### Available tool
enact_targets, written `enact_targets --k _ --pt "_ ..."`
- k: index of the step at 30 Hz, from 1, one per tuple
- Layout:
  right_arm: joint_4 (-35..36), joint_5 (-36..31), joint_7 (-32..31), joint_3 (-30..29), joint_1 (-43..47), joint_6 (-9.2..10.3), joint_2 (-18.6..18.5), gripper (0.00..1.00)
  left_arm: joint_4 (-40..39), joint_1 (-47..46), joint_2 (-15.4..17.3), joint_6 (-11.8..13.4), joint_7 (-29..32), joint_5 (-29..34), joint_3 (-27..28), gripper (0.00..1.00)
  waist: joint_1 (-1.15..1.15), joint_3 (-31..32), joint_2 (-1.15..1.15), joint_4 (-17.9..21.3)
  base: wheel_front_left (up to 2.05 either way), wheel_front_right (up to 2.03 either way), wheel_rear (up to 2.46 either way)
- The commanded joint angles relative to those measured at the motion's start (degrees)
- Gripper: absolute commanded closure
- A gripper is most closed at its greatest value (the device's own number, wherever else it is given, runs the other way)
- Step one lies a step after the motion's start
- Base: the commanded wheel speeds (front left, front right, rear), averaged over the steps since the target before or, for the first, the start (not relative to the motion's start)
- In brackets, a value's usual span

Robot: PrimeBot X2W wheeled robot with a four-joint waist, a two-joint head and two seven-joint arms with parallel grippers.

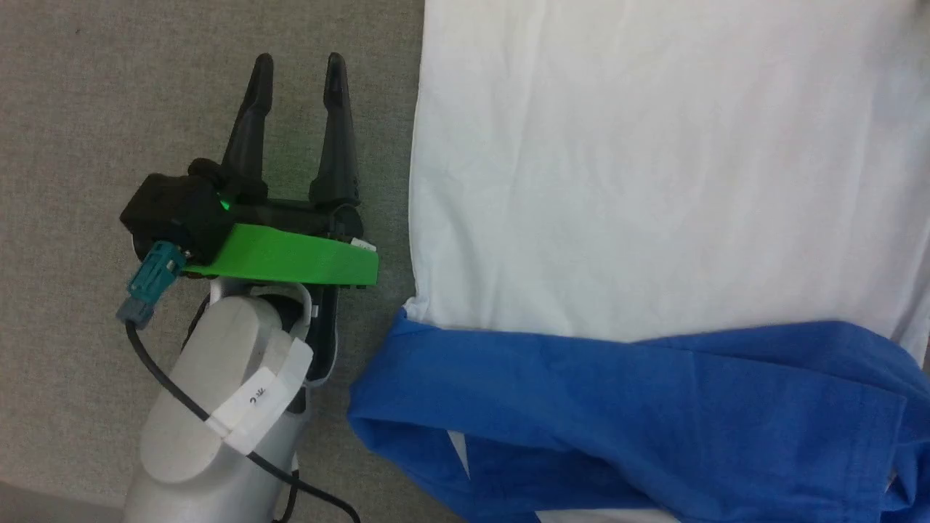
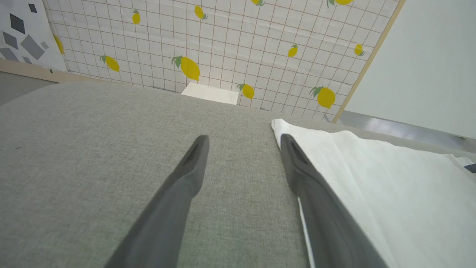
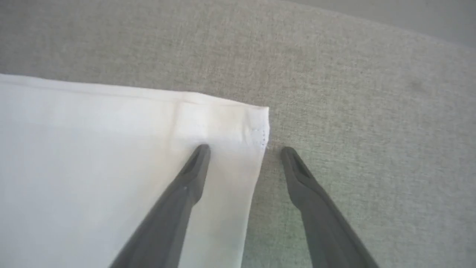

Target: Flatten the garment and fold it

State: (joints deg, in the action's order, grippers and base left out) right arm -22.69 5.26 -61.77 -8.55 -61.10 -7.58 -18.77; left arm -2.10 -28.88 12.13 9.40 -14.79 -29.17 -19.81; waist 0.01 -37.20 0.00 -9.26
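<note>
Garment: its white body point(image 1: 654, 167) lies spread on the grey surface point(image 1: 109, 109), mostly smooth with only soft wrinkles. It takes the middle and right of the head view.
Left gripper point(image 1: 299, 65): the fingers are spread wide with nothing between them. It stands over the bare grey surface just beside the left side edge point(image 1: 414, 181) of the cloth, pointing along it.
Far left corner point(image 2: 277, 124): in the left wrist view it lies just ahead of the finger nearer to the cloth.
Blue sleeve point(image 1: 617, 407): it is bunched and doubled over at the near end, not flat.
Right gripper point(image 3: 245, 149): the fingers are spread and pinch nothing. One finger is over the white cloth and the other over the grey surface, so the side edge runs between them, close to the hem corner point(image 3: 258, 126). Whether the tips touch the cloth I cannot tell.
Step in hand: it seems that both grippers are coming to the side edges to take a grip.
How to do it well: probably the left gripper should shift toward the cloth until the edge runs between its fingers, as on the right. Both should then go low, close on all layers near the corners, and pull evenly.
Risk: thin cloth may slip, or only the top layer may be caught; the bunched sleeve may need spreading before any fold.
</note>
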Motion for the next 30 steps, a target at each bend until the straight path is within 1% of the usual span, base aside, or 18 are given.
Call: enact_targets --k 1,5,7,8,9,11,15,19,21,22,25,30 --pt "0.2 -0.6 -1.3 0.8 0.1 0.09 -0.1 0.0 0.3 -0.8 -0.4 -0.5 -0.2 1.0 0.2 0.0 -0.01 -2.1 0.0 -1.7 0.0 0.0 0.0" --pt "1.1 0.3 -5.6 3.4 1.5 0.09 -1.0 0.0 1.0 -0.7 -1.0 -1.0 -0.2 1.4 0.7 0.0 -0.01 -2.2 0.0 -1.5 0.0 0.0 0.0" --pt "1.5 1.4 -7.9 3.7 2.2 0.09 -1.3 0.0 1.2 -0.7 -1.2 -1.3 -0.2 1.6 1.0 0.0 -0.01 -2.3 0.0 -1.3 0.0 0.0 0.0" --pt "2.0 1.9 -8.6 3.8 2.4 0.09 -1.5 0.69 1.4 -0.7 -1.3 -1.5 -0.2 1.7 1.0 0.0 -0.01 -2.3 0.0 -1.2 0.0 0.0 0.0" --pt "2.6 2.1 -8.7 3.6 2.4 0.09 -1.6 0.98 1.6 -0.7 -1.3 -1.6 -0.2 1.7 1.0 0.0 -0.01 -2.4 0.0 -1.2 0.0 0.0 0.0" --pt "3.7 2.8 -9.2 3.2 2.6 0.09 -1.8 1.0 2.0 -1.0 -1.3 -1.9 -0.2 1.7 1.1 0.0 -0.01 -2.5 0.0 -1.0 0.0 0.0 0.0" --pt "6.3 3.5 -6.4 2.3 1.8 0.09 -2.0 1.0 2.4 -2.6 -0.8 -2.8 1.1 0.9 1.0 0.0 -0.01 -2.5 0.0 -0.4 0.0 0.0 0.0" --pt "7.6 4.8 -3.5 2.1 0.7 0.09 -1.2 1.0 2.1 -6.5 0.1 -4.2 6.0 -1.8 1.6 0.0 -0.01 -2.2 0.0 0.6 0.0 0.0 0.0" --pt "8.0 5.5 -2.7 3.0 0.5 0.09 -1.1 1.0 2.3 -9.7 0.7 -4.7 10.5 -3.6 1.9 0.0 -0.01 -2.2 0.0 1.2 0.0 0.0 0.0" --pt "8.2 5.9 -2.2 3.3 0.3 0.09 -1.0 1.0 2.7 -12.0 1.7 -4.8 13.9 -4.1 1.8 0.0 -0.01 -2.2 0.0 1.6 0.0 0.0 0.0" --pt "8.8 7.0 -1.6 4.5 -0.1 0.09 -1.2 1.0 4.4 -19.2 2.9 -5.1 23.3 -6.6 1.7 0.0 -0.01 -2.4 0.0 2.6 0.0 0.0 0.0" --pt "9.6 9.0 -0.7 7.5 -0.7 0.09 -1.5 1.0 11.4 -31.6 4.2 -3.5 41.5 -9.5 -0.1 0.0 -0.01 -3.4 0.0 4.8 0.0 0.0 0.0"
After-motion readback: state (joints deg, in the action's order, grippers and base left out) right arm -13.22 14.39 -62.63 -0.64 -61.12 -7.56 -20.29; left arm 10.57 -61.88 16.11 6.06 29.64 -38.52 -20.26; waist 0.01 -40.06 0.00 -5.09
